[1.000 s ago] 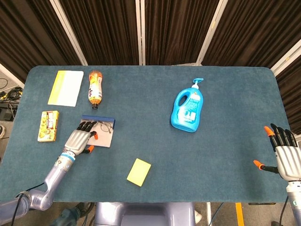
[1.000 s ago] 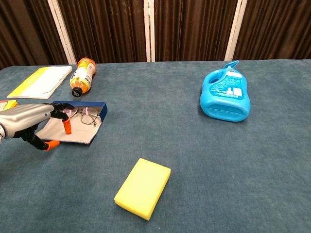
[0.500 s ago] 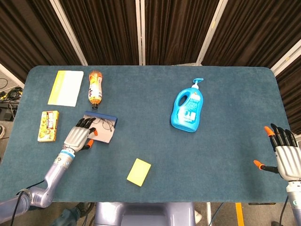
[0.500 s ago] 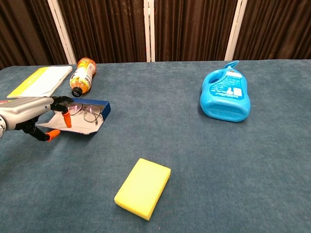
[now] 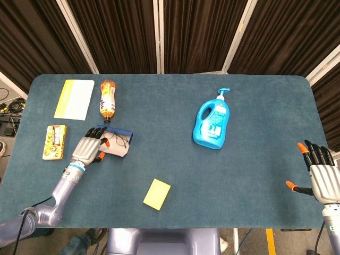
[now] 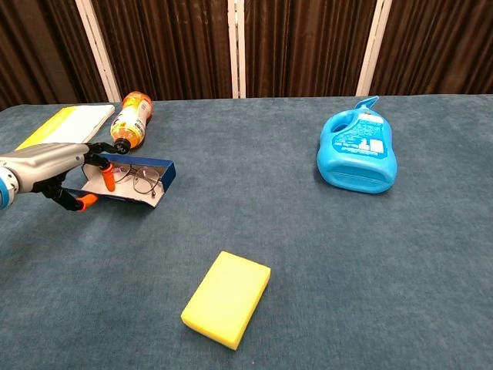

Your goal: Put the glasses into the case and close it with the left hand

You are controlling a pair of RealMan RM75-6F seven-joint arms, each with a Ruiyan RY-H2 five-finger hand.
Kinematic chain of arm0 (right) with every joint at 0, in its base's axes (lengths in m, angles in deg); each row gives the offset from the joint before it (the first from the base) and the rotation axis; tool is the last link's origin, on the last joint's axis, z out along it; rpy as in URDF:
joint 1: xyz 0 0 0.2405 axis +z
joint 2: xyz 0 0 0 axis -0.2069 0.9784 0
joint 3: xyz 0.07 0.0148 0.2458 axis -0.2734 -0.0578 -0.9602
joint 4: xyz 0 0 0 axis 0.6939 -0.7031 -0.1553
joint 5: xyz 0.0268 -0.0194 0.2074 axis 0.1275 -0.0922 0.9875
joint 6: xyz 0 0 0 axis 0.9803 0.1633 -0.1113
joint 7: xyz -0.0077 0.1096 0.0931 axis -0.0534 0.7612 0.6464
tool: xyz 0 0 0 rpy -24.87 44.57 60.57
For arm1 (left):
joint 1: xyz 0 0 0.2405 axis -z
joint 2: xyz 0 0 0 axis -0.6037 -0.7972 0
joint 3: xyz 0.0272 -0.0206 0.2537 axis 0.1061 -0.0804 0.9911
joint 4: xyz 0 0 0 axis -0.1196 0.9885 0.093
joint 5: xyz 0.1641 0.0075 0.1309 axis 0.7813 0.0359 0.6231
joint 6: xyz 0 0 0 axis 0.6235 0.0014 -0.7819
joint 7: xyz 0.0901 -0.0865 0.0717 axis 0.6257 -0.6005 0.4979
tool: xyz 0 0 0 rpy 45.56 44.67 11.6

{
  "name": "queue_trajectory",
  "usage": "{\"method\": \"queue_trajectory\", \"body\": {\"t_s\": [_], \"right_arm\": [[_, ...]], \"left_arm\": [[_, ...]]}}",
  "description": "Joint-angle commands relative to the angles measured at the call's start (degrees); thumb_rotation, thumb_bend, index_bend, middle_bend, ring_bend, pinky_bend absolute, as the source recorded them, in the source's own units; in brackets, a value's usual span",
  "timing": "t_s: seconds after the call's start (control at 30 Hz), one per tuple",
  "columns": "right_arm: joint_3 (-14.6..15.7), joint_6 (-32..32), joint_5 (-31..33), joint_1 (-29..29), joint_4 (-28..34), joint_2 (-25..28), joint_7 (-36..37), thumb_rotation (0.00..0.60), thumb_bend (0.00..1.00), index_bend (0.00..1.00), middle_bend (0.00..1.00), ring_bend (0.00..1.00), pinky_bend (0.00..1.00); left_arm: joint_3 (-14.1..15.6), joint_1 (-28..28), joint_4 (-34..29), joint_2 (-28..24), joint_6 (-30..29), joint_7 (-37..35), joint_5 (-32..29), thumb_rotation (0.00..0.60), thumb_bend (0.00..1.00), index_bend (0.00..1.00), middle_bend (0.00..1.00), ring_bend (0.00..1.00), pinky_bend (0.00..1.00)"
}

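Note:
A blue glasses case [image 5: 126, 139] lies at the table's left, with wire-framed glasses [image 5: 120, 142] inside it. In the chest view the glasses [image 6: 139, 181] rest against the case's blue far wall [image 6: 162, 175]. My left hand [image 5: 88, 148] pinches the near edge of the pale lid [image 5: 112, 151] between thumb and fingers. The lid is tilted up, partly folded over the case. The same left hand [image 6: 55, 164] shows at the left edge of the chest view, fingertips over the case. My right hand [image 5: 322, 177] hovers at the table's right edge, fingers spread, holding nothing.
An orange drink bottle [image 5: 107, 99] lies just beyond the case, a yellow-and-white booklet [image 5: 74, 99] to its left. A yellow snack box [image 5: 54, 142] sits left of my hand. A yellow sponge [image 5: 157, 194] lies near the front edge, a blue detergent bottle [image 5: 213, 121] right of centre.
My left hand has lifted the lid's near edge off the table and carried it toward the far side, so the flat lid now stands tilted over the glasses. The right hand stayed put.

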Motion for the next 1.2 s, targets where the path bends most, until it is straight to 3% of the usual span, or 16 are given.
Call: {"method": "queue_trajectory", "body": {"t_s": [0.03,0.23,0.47,0.7,1.0,1.2], "right_arm": [[0.0,0.1,0.08,0.04,-0.07,-0.06,-0.07,0.6,0.0,0.0,0.0,0.0,0.0],[-0.03,0.47,0.39,0.21,-0.3,-0.29,-0.32,0.6,0.0,0.0,0.0,0.0,0.0],[-0.03,0.39,0.35,0.2,-0.26,-0.3,-0.34,0.6,0.0,0.0,0.0,0.0,0.0],[0.0,0.13,0.13,0.1,-0.03,-0.14,-0.16,0.6,0.0,0.0,0.0,0.0,0.0],[0.04,-0.29,-0.31,-0.01,0.39,0.12,0.07,0.6,0.0,0.0,0.0,0.0,0.0],[0.14,-0.41,-0.55,-0.05,0.64,0.16,-0.04,0.6,0.0,0.0,0.0,0.0,0.0]], "left_arm": [[-0.05,0.3,0.85,0.54,0.35,-0.29,-0.09,0.6,0.52,0.4,0.0,0.0,0.0],[0.05,0.48,2.08,1.33,0.55,-1.18,0.02,0.6,0.52,0.41,0.0,0.0,0.0],[0.58,-0.03,0.53,0.17,0.29,-1.66,0.33,0.6,0.54,0.6,0.0,0.0,0.0],[1.69,-1.15,-2.73,-2.4,-1.07,-2.07,1.7,0.6,0.54,0.62,0.0,0.0,0.0],[5.67,-4.36,-13.13,-11.93,-3.52,-1.8,5.07,0.6,0.54,0.63,0.0,0.0,0.0],[6.41,-5.2,-20.57,-18.61,-3.95,-1.37,5.33,0.6,0.54,0.63,0.0,0.0,0.0]]}}
